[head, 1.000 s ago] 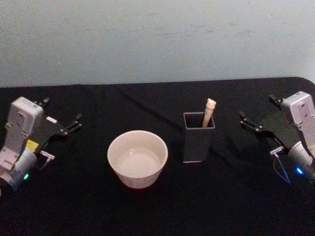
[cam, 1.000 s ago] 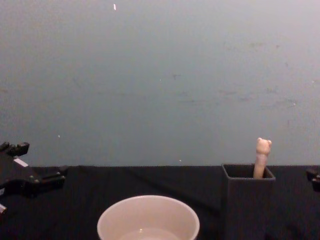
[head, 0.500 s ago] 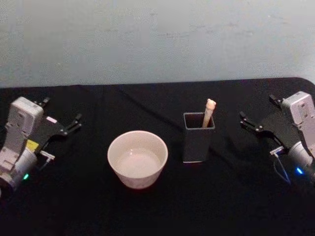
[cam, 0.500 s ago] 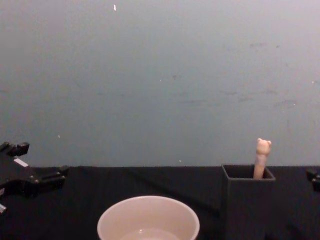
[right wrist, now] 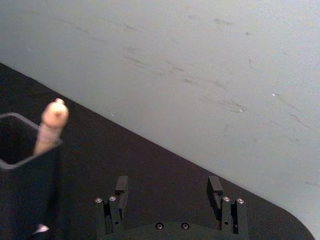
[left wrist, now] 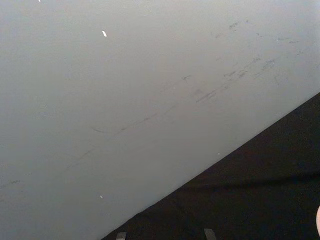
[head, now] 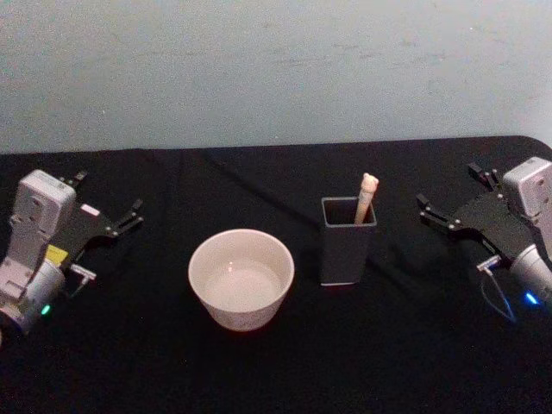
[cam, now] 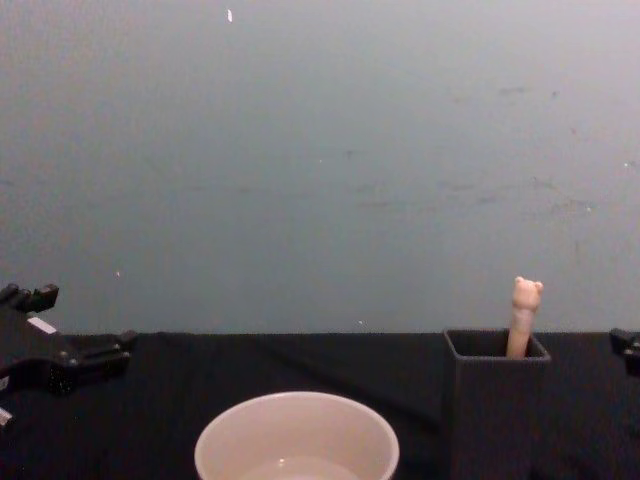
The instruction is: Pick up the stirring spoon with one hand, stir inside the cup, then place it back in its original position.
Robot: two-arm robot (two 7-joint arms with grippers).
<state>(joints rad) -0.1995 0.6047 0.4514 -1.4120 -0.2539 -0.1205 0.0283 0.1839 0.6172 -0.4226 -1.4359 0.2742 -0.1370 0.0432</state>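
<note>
Left gripper (head: 110, 191) hung at far left, fingers (head: 128, 217) spread; cup (head: 197, 263) stood near centre, box (head: 345, 254) just right of it with spoon (head: 366, 197) upright inside, bear head above rim; right gripper (head: 448, 185) at far right, likewise spread.

I read no legible text at this station: the yellow sticker (head: 56, 254) and white label (head: 89, 210) on the left arm (head: 34, 226) are too small to decipher.

I see grey boxy wrists (head: 39, 216). Left gripper (head: 108, 194) black, yellow sticker (head: 56, 255), green LED (head: 44, 310). Right gripper (head: 448, 185) black, 4 silver screws (right wrist: 223, 199), blue LED (head: 528, 299).
</note>
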